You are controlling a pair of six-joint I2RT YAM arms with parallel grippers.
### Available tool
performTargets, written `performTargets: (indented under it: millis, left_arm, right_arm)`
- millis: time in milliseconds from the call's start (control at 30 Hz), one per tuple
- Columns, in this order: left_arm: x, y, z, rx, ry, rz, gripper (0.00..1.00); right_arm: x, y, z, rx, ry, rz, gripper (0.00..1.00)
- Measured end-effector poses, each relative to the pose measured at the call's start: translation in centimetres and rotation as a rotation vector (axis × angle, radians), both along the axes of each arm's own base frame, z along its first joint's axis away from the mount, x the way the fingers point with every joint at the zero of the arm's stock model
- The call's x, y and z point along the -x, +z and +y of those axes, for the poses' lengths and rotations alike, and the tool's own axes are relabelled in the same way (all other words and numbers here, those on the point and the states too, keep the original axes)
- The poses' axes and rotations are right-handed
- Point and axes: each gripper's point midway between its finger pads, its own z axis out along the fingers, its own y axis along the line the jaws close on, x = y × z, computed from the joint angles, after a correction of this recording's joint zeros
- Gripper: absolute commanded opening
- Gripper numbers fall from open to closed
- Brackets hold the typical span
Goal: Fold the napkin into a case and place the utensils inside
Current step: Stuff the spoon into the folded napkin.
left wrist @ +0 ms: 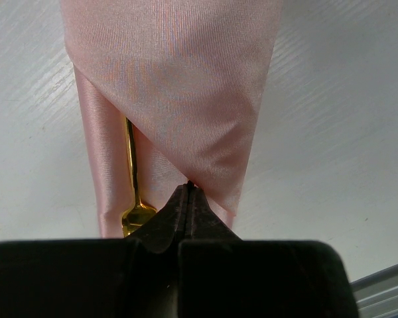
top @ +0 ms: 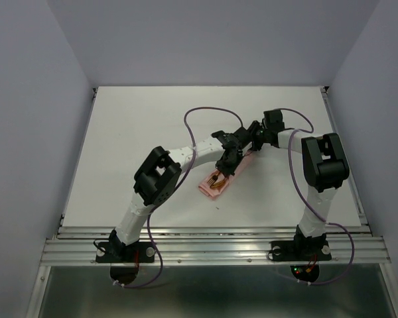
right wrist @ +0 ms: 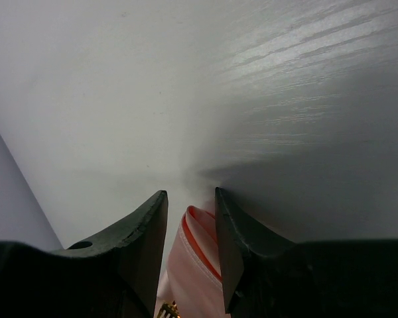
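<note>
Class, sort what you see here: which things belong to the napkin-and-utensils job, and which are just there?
Belongs to the job: folded pink napkin; gold utensil tucked in it; left claw, shut at the napkin's fold; right claw, open around the napkin's end.
Just there: purple cables; metal rail; white table.

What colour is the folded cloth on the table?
The napkin is salmon pink; clearest in left wrist view.
</note>
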Motion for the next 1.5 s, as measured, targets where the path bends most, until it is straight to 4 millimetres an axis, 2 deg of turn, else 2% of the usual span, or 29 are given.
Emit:
performTargets:
  millis: [33,133,367,433,800,933,1267,1400,1500]
  left_arm:
    - [-0.01,0.01,0.0,0.0,0.0,-0.001,0.06]
    - [0.0,-0.06,0.0,-0.002,0.003,0.002,0.11]
    - [0.32,-0.19,0.33,-0.016,0.015,0.018,0.36]
    - [0.42,-0.21,0.44,-0.02,0.016,0.022,0.38]
    - [0.58,-0.24,0.61,-0.027,0.018,0.029,0.35]
    - [0.57,-0.24,0.6,-0.026,0.018,0.028,0.31]
    - [0.36,-0.25,0.72,-0.033,0.021,0.017,0.11]
    - [0.22,-0.25,0.84,-0.039,0.021,0.009,0.12]
    - [0.21,-0.25,0.86,-0.041,0.019,0.008,0.17]
  right_arm:
    - [0.0,0.0,0.01,0.0,0.0,0.0,0.41]
    - [0.0,0.01,0.01,0.0,0.0,0.0,0.41]
    - [0.02,-0.04,0.03,-0.004,-0.003,0.001,0.41]
    - [0.04,-0.05,0.04,-0.005,-0.004,0.002,0.41]
    - [0.04,-0.05,0.04,-0.006,-0.004,0.002,0.41]
    - [0.04,-0.05,0.04,-0.006,-0.004,0.002,0.41]
    - [0.04,-0.05,0.04,-0.006,-0.004,0.002,0.41]
    - [0.05,-0.04,0.06,-0.007,-0.003,0.002,0.41]
    - [0.05,-0.04,0.06,-0.007,-0.003,0.002,0.41]
